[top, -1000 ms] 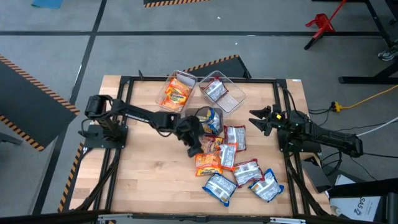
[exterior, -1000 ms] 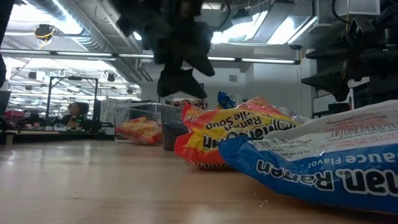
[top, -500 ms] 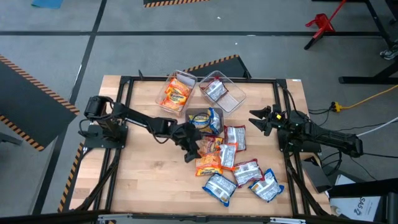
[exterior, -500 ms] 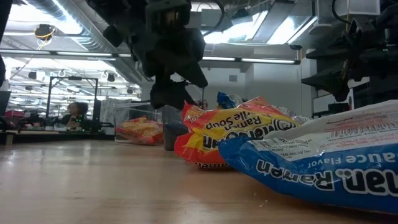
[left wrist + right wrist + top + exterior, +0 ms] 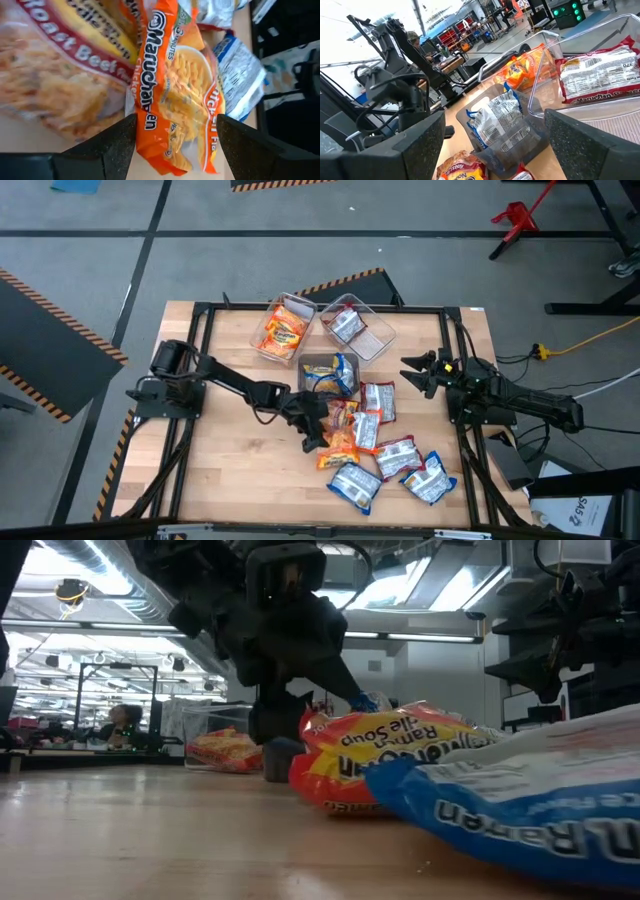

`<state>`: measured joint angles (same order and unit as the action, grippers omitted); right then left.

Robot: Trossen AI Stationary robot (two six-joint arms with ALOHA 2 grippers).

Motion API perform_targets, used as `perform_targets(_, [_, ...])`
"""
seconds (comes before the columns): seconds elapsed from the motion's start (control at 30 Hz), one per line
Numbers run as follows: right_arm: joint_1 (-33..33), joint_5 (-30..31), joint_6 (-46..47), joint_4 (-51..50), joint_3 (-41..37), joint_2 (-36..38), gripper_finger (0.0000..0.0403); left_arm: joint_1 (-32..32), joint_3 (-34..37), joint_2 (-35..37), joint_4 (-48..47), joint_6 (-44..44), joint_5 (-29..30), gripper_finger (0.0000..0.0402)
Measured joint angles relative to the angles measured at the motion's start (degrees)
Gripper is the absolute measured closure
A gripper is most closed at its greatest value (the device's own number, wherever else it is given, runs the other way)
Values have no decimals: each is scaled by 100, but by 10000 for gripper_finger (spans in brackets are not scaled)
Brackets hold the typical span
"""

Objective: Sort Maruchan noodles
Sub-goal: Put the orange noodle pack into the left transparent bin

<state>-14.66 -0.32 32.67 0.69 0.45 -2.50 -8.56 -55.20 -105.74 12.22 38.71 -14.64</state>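
The left gripper [image 5: 318,435] is spread wide around an orange packet [image 5: 177,95] in the pile of noodle packets [image 5: 380,445] near the middle of the table [image 5: 230,470], not pinching it. The packet reads "Maruchan". The right gripper [image 5: 412,372], also spread, holds nothing near the right edge.

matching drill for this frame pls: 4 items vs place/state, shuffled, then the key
Items:
1. left end effector
2. right end effector
3. orange packet
4. blue-and-white packet

Place or state:
A. lies between the open fingers of an end effector
B. on the table's near edge, apart from both arms
C. open, down at the loose pile
D. open, waiting at the table's right edge

Pairs: 1-C, 2-D, 3-A, 4-B
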Motion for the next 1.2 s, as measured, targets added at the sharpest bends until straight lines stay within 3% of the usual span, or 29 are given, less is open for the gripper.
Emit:
perform_targets(0.5, [0,-17,0,0,0,0,79,-89,-2,-163,-64,130,-151,177])
perform_targets(0.83, [0,22,-2,2,0,0,79,-122,-9,-581,-64,458,-750,258])
perform_targets(1.07, [0,92,-2,9,0,0,79,-142,-10,-541,-112,765,-763,376])
perform_targets(1.2, [0,104,0,9,0,0,79,-142,-2,-383,-155,947,-754,386])
